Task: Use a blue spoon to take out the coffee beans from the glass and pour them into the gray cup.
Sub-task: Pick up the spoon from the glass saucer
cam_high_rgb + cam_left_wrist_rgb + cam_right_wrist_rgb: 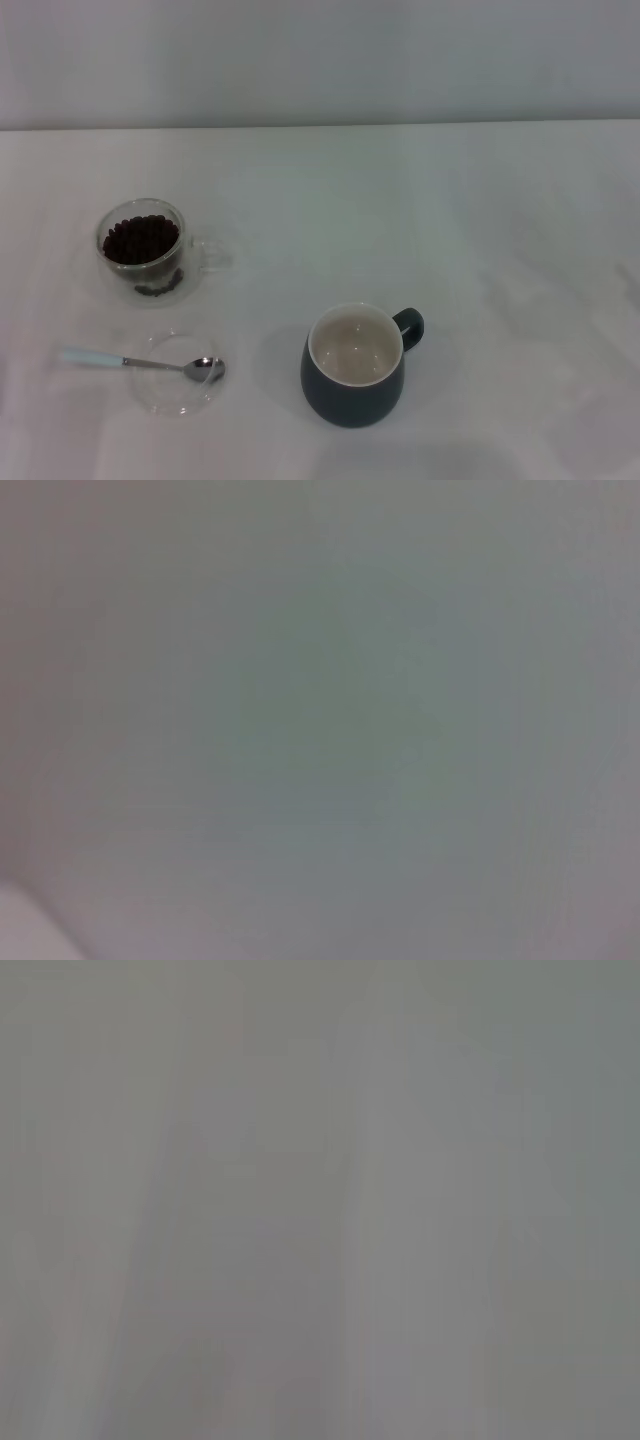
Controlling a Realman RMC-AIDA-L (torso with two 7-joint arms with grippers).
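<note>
- A white table (480, 220) fills most of the head view, with a plain pale wall across the top of the frame.
- The gray cup (353, 366) stands upright at lower centre, its cream inside bare and its small loop handle pointing to the upper right.
- The glass (145, 249) stands upright at the left of the frame, well apart from the gray cup, with its clear handle pointing right.
- A shallow clear dish (176, 374) lies at lower left, below the glass.
- The blue spoon (140, 362) lies across that dish, its shiny bowl over the dish's right side and its pale handle reaching left past the rim.
- The coffee beans (140, 239) fill the inside of the glass as a dark heap.
- Neither the left gripper nor the right gripper appears in any view; both wrist views show only a blank grey blur, so their state cannot be told.
</note>
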